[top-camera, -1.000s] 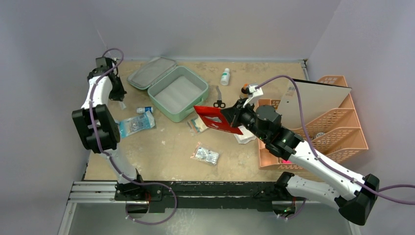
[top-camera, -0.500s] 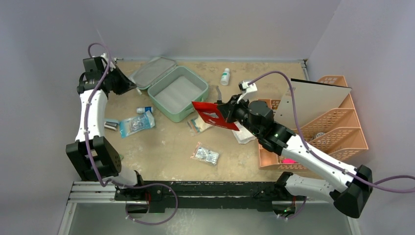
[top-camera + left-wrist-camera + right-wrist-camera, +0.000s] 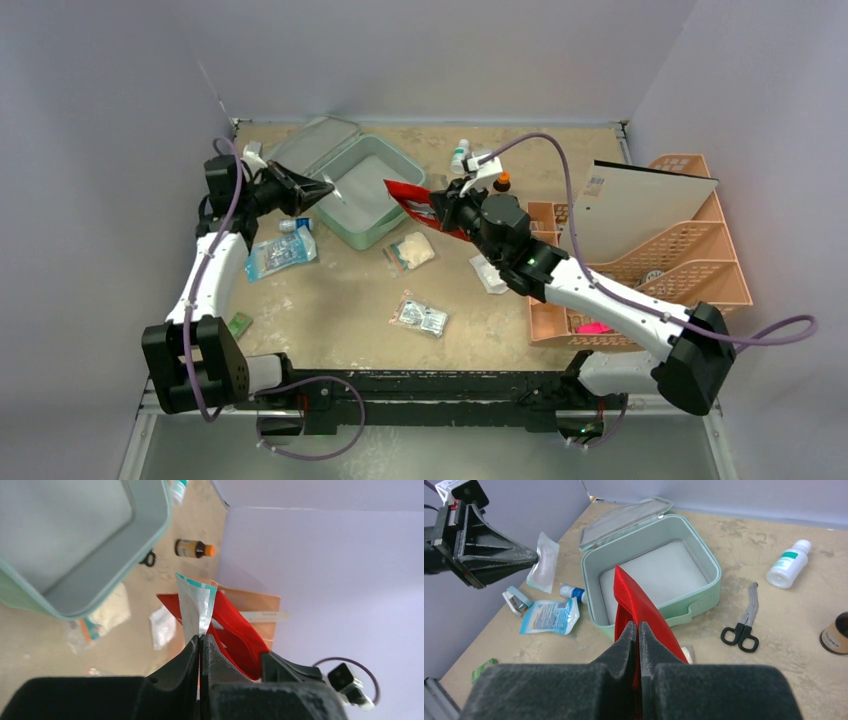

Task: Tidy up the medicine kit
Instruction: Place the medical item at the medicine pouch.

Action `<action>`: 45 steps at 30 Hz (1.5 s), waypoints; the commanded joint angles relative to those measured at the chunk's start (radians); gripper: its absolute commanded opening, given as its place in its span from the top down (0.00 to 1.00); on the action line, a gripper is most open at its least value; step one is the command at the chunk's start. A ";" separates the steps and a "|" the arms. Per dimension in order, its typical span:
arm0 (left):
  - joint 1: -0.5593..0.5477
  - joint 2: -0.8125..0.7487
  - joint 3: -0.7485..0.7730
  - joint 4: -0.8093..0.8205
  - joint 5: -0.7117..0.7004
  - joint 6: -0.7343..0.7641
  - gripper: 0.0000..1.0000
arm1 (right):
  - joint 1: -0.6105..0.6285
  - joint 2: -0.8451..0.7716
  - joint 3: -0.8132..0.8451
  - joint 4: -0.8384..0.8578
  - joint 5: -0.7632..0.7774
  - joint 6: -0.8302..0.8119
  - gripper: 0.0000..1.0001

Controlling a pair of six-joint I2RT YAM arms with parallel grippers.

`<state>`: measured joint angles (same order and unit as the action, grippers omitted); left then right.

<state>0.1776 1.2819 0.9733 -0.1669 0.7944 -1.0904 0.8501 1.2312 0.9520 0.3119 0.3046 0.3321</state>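
— Left gripper (image 3: 200,639) is pinched on a teal-edged sachet (image 3: 196,611), swung in from the back corner to the open medicine kit's (image 3: 689,605) left rim.
— Right gripper (image 3: 638,626) clamps the red pouch (image 3: 634,600), carried nearer the kit's right edge; its print is unreadable.

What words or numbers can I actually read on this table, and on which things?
Nothing reads clearly.
White bottle: green label, print too small.
Blue packet: print blurred.
Brown bottle: label too small.
Board: sticker too small.
Red pouch: no lettering legible.
Sachet: no print visible.
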 commanded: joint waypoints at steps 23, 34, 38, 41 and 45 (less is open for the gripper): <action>-0.075 -0.281 -0.295 0.546 0.077 -0.712 1.00 | 0.202 0.330 0.304 0.332 0.242 -0.049 1.00; -0.085 -0.312 -0.295 0.401 0.012 -0.645 1.00 | 0.219 0.368 0.324 0.338 0.258 -0.021 1.00; -0.087 -0.317 -0.301 0.359 -0.013 -0.639 1.00 | 0.224 0.377 0.327 0.334 0.241 -0.012 1.00; -0.091 -0.313 -0.297 0.340 -0.012 -0.639 1.00 | 0.228 0.388 0.332 0.335 0.236 -0.011 1.00; -0.098 -0.323 -0.272 0.247 -0.054 -0.602 1.00 | 0.240 0.398 0.334 0.346 0.232 -0.013 1.00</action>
<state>0.0902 0.9783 0.6693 0.1898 0.7971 -1.7199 1.0737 1.6272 1.2381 0.5869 0.5312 0.3069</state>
